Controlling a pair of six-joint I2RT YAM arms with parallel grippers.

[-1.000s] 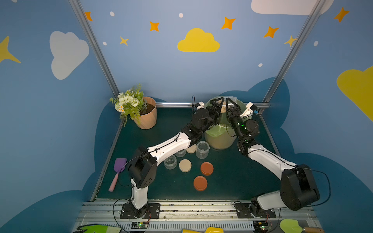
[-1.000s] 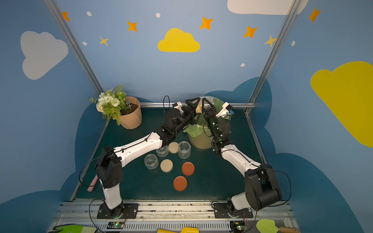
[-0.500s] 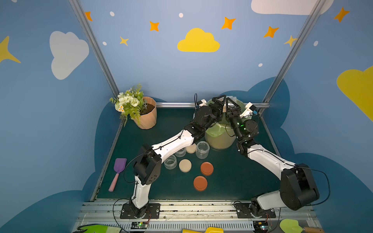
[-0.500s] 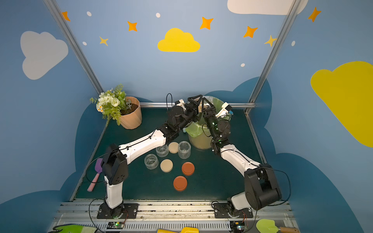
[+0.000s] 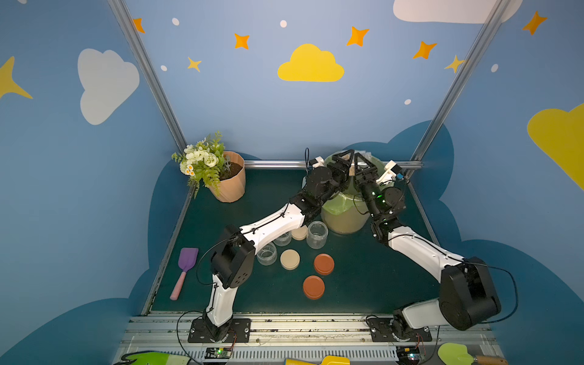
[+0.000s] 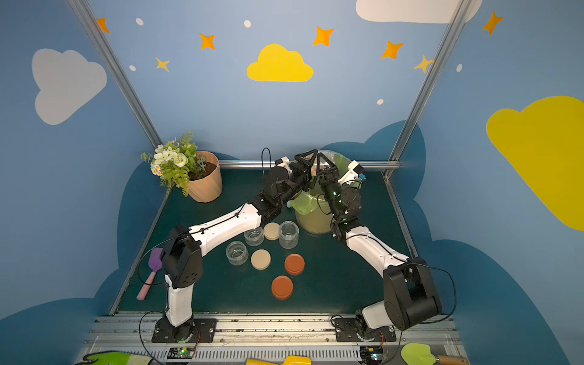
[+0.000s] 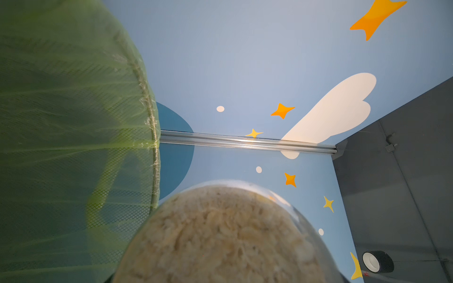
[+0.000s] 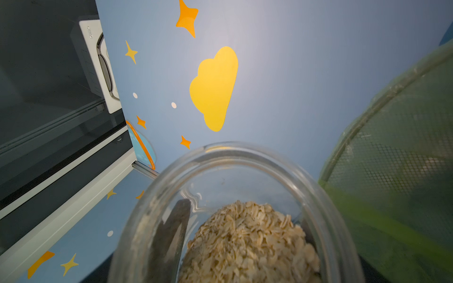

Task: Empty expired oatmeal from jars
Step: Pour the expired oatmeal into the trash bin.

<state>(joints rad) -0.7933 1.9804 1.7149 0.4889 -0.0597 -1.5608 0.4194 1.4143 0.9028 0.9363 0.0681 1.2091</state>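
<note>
In both top views, the left claw (image 5: 343, 159) and right claw (image 5: 362, 163) are facing each other right of centre above the lined bin (image 5: 343, 218), with a jar (image 5: 350, 168) of oatmeal between them. Three empty jars (image 5: 317, 234) are standing on the bench (image 5: 268, 196) below.

In the left wrist view, the oatmeal (image 7: 220, 235) is filling the lower centre, and that claw's grip cannot be told.

In the right wrist view, a finger (image 8: 171, 232) is pressing the jar wall, so the right claw is gripping it.
</note>
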